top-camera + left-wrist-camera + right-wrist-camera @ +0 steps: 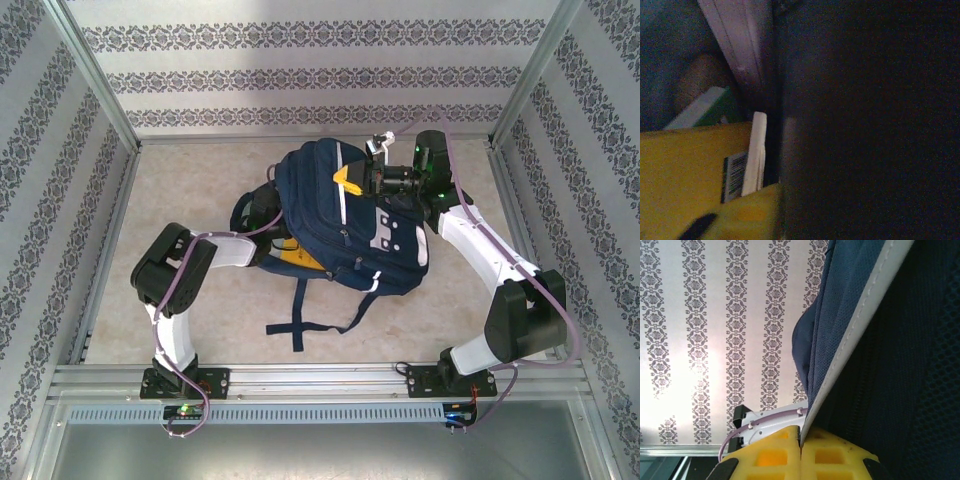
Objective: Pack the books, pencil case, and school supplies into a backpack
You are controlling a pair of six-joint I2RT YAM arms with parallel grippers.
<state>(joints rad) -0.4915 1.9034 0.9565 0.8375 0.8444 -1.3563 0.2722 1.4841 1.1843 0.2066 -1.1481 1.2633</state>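
The navy backpack (330, 220) lies mid-table with its mouth facing left. My right gripper (350, 180) is at its top, yellow fingers shut on the white-striped edge of the backpack (865, 315); in the right wrist view the gripper (801, 437) pinches that edge. My left arm reaches into the bag's left side. The left wrist view shows the dark backpack lining (865, 125), a yellow-orange book (685, 170) with a barcode, a green book (715, 107) behind it, and a white edge-on flat item (756, 150). One yellow finger (747, 215) shows; the other is hidden by fabric.
Dark straps (300, 320) trail from the backpack toward the near rail. A yellow patch (298, 257) peeks out under the bag's left edge. Patterned walls and aluminium frame posts (100, 80) enclose the beige table (180, 190), with open floor left and front.
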